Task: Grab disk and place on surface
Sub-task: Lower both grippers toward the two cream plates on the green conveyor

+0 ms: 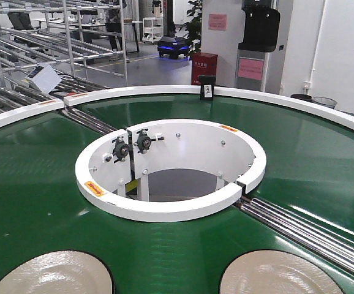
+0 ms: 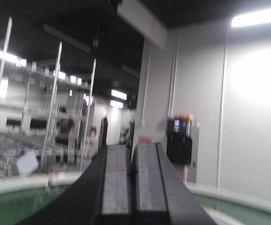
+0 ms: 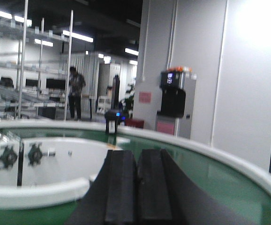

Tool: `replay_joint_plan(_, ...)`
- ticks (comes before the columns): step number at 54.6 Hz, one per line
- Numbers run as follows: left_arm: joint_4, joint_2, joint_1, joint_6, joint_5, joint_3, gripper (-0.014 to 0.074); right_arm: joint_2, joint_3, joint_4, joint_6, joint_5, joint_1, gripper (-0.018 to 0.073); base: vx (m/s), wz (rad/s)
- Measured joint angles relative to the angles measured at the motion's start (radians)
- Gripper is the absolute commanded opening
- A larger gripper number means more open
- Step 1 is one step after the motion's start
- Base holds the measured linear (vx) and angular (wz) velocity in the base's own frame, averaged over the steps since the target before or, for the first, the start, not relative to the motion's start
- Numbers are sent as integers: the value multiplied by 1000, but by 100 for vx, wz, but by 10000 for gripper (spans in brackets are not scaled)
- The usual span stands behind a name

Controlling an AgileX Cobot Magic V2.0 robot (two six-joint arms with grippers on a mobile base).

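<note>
On the green conveyor belt (image 1: 36, 184), a pale disk (image 1: 54, 275) lies at the lower left edge of the front view. A second disk (image 1: 275, 274) lies at the lower right, well apart from it. The left gripper (image 2: 131, 152) is closed, its fingers pressed together on nothing, and the right gripper (image 3: 136, 154) is likewise closed and empty.

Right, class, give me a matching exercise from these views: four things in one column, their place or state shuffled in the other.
Column one
1. lower-left disk
2. red cabinet
3. small black box
4. left gripper

Column two
A. in the background, beyond the outer white rim
B. fingers closed together
C. lying on the green belt, at the near edge
D. standing on that rim, far side

Pairs: 1-C, 2-A, 3-D, 4-B
</note>
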Motion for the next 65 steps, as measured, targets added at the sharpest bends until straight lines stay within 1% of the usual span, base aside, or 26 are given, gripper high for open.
replay_joint_plan(3,8,0,0,18,49,-74,40,20,-88,0,0,70,0,-8,0,0)
replay_joint_plan(9,20,23,0,68,205,-265,40,100,-245,0,0,155,0,-8,0,0)
replay_joint_plan(12,22,58,0,94,271,-361,40,155,-316,0,0,172,0,-8,0,0)
replay_joint_plan(18,24,164,0,145,356,-496,40,261,-406,0,0,175,0,-8,0,0)
replay_joint_plan(25,25,296,0,201,385,-542,41,379,-436,0,0,185,0,-3,0,0)
replay_joint_plan(34,25,440,0,215,439,-522,71,497,-435,0,0,247,0,8,0,0)
replay_joint_plan(41,25,533,0,218,543,-504,153,574,-435,0,0,278,0,44,0,0)
replay_joint_plan(49,25,629,0,218,696,-499,330,640,-435,0,0,325,0,125,0,0)
replay_joint_plan(51,25,650,0,218,721,-497,379,654,-435,0,0,346,0,152,0,0)
replay_joint_plan(56,25,704,0,218,768,-496,472,691,-435,0,0,410,0,238,0,0)
replay_joint_plan(60,25,741,0,218,775,-496,507,723,-435,0,1,456,0,314,0,0)
replay_joint_plan(65,25,785,0,218,779,-496,516,762,-435,0,1,495,0,402,0,0)
